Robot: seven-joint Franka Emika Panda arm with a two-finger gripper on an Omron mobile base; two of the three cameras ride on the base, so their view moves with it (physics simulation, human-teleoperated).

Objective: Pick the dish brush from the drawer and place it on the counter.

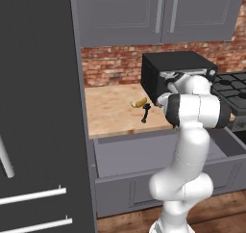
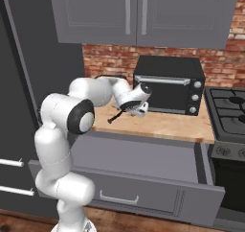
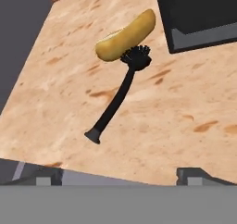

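On the light tan wooden worktop lies the slim black dish brush, its head touching a small curved yellow object. The jaws hang above it, apart and empty. The wide grey drawer stands open below.

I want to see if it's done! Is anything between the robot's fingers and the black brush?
No. In the hand view, bare wooden counter lies between the open gripper and the dish brush.
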